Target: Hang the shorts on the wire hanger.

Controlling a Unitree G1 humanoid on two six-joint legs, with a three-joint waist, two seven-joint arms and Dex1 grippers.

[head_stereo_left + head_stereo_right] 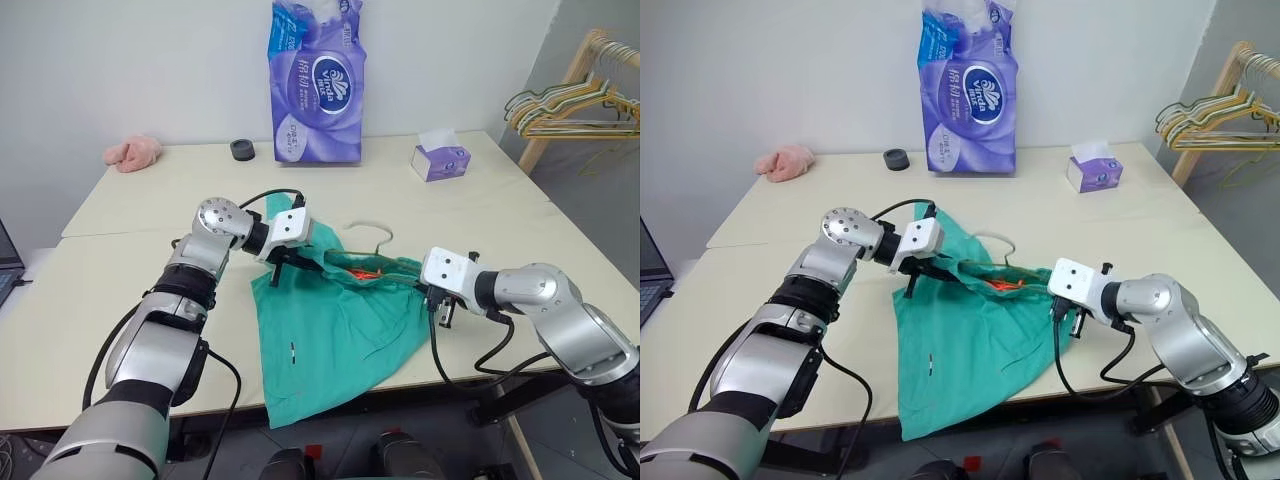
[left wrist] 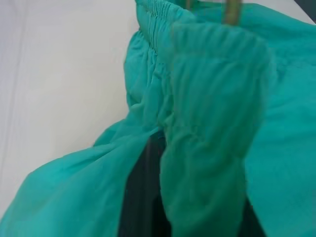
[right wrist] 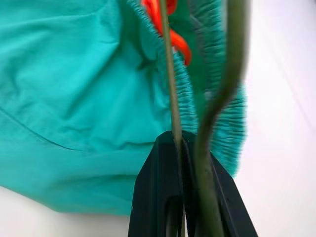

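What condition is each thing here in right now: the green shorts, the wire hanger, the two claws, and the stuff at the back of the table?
shorts: held up at the waistband, legs draped over the table edge.
wire hanger: threaded into the waistband, hook sticking out.
left gripper: shut on the waistband.
right gripper: shut on the hanger wire.
tissue box: open, a tissue poking up.
purple tissue pack: upright, top torn open.

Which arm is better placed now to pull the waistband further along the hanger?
Probably left: the left gripper is shut on the shorts at the waistband, while the right gripper pinches the hanger wire, steadying it.
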